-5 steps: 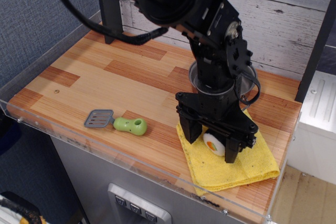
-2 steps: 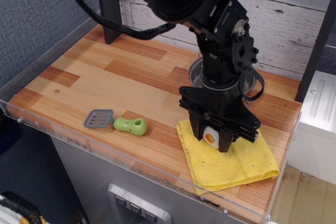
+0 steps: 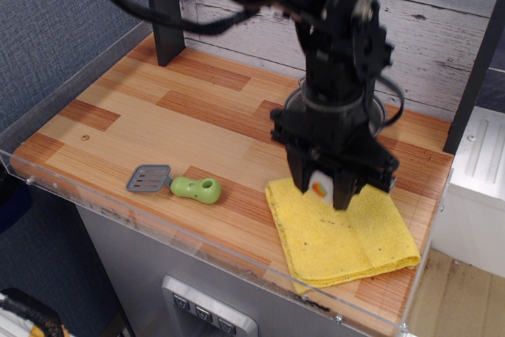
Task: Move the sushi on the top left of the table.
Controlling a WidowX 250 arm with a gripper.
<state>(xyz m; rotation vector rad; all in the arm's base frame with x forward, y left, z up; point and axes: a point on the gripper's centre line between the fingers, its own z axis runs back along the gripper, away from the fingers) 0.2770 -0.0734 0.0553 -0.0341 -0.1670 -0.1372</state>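
One toy sushi (image 3: 319, 188) hung clamped in a black gripper (image 3: 322, 192) above a yellow cloth (image 3: 347, 236) at the table's (image 3: 142, 128) near right.

Its jaws were closed on the roll, which sat clear of the cloth, its white-and-orange cut face turned toward the camera; the frame was too blurred to judge its axis further. A green-handled spatula (image 3: 177, 184) lay well apart to the left, near the clear front rim. A metal bowl (image 3: 293, 108) stood behind the arm.
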